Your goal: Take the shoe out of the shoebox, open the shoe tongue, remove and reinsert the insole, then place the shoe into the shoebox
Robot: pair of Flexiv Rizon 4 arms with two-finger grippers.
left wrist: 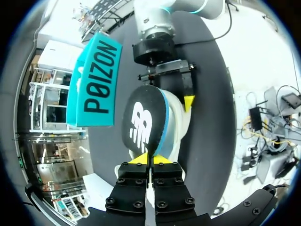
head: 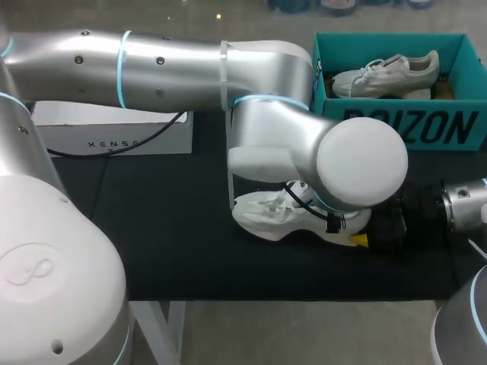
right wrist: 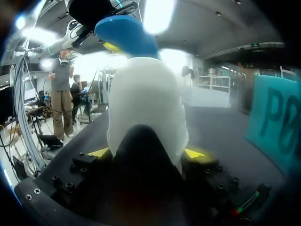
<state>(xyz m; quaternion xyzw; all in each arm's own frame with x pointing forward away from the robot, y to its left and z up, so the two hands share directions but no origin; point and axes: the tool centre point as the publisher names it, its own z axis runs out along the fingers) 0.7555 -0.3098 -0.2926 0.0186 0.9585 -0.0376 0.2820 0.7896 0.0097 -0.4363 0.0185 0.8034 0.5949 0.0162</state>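
A white shoe (head: 285, 217) lies on the black table, toe pointing left. My right gripper (head: 373, 232) comes in from the right and is shut on its heel, a yellow-tipped finger (right wrist: 193, 153) on each side of the shoe (right wrist: 146, 103). My left gripper (left wrist: 150, 160) is over the shoe, shut on the edge of the insole (left wrist: 141, 122), which is black on top and blue underneath. The insole (right wrist: 127, 35) stands up out of the shoe's opening. In the head view my left arm's wrist hides that gripper. The teal shoebox (head: 396, 125) sits at the back right.
A second white shoe (head: 388, 76) lies inside the shoebox. A flat white box (head: 114, 133) sits at the back left with a black cable over it. The black table cover (head: 167, 228) is bare left of the shoe.
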